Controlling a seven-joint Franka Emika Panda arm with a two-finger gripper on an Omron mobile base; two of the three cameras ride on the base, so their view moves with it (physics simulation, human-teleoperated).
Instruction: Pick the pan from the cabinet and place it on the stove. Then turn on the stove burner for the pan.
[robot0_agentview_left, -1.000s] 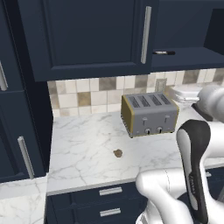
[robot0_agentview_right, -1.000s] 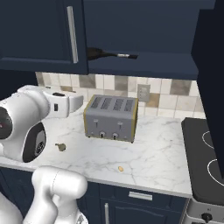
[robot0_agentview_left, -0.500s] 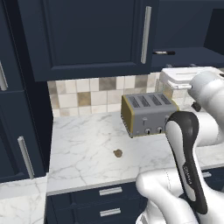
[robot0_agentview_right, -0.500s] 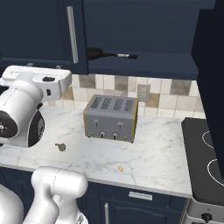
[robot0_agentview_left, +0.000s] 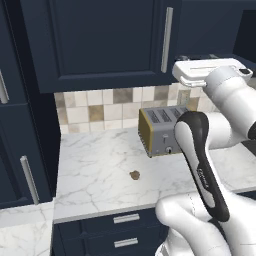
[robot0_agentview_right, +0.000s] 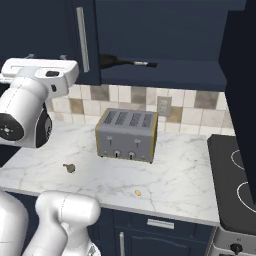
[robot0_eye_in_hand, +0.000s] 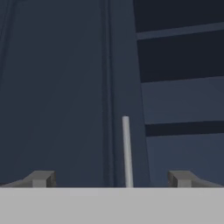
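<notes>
pan (robot0_agentview_right: 112, 61) in cabinet (robot0_agentview_right: 165, 75) on shelf, handle toward 3 o'clock | toaster (robot0_agentview_right: 127, 134) on counter (robot0_agentview_right: 175, 175), below pan at 6 o'clock | stove (robot0_agentview_right: 231, 182) at toaster's 3 o'clock

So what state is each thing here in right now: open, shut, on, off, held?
cabinet: right side open, left door shut.
pan: lying on the cabinet shelf, handle pointing right, not held.
hand: open, empty, facing the cabinet door's silver handle.
stove: bare glass top, nothing on it.
toaster: upright on the counter, slots empty.
drawers: shut.
</notes>
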